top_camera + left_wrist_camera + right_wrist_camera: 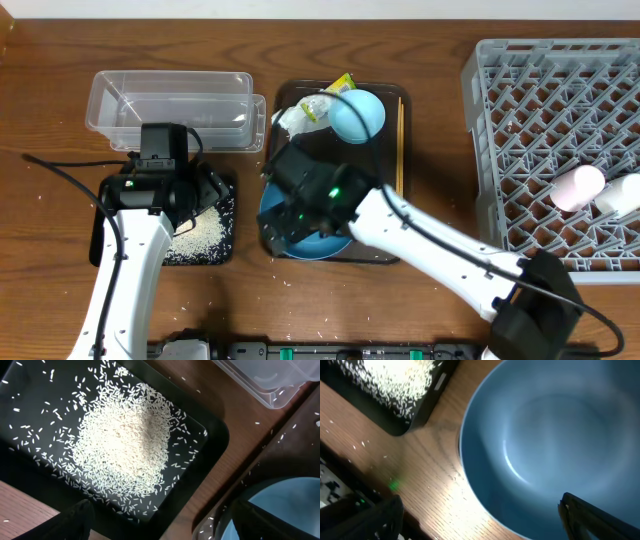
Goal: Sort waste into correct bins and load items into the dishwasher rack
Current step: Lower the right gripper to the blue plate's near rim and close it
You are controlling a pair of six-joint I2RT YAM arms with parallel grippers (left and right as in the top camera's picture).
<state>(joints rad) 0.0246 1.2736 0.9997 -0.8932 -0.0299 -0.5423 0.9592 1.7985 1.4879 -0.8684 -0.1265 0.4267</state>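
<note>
In the overhead view, the right gripper (285, 215) is seen reaching across to the 9 o'clock edge of the dark-blue dish (325, 243), which lies at the near end of the brown serving tray (385, 255). The rack (520, 130) is found at 3 o'clock from the dish, well apart, with a pink cup (578, 187) and a white cup (620, 195) already lying in it. The left gripper (200, 190) is held over the black tray (100, 230) and its rice (200, 232), at 9 o'clock from the dish.

In the left wrist view, 2 dark fingertips are shown well apart at the bottom edge, nothing between them. The rice heap (125, 445) lies at 12 o'clock from them, and the dish rim (280, 505) at 3 o'clock.

In the right wrist view, the fingers are seen spread wide: 1 fingertip (380, 515) outside the dish over bare table, the other inside over the blue floor (545, 450). The rim therefore runs between them (nothing is clamped yet). A round dish offers no long axis, so the grasp is judged to depend only on closing across this rim. The right arm is plainly the nearer one.
</note>
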